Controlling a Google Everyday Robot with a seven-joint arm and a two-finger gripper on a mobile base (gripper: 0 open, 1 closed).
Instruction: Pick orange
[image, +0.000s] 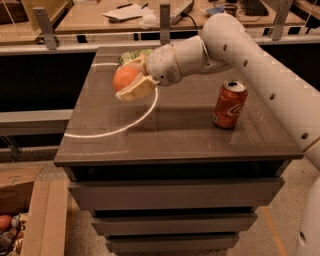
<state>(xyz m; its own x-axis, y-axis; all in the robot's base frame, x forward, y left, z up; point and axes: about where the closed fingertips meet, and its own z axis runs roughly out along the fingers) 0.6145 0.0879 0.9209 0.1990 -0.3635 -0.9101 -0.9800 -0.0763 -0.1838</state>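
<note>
Pincer is clamped on the orange, which sits snug between its fingers and looks clear of the surface. Soda can is well off to the right of the wrist, so lifting straight up seems fine.

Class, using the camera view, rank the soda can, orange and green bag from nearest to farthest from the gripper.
1. orange, held in the gripper above the table.
2. green bag, just behind it.
3. soda can, across the table.

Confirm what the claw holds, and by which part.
The orange, pinched between its near and far sides by the claw, over the tabletop's far-left area.
</note>
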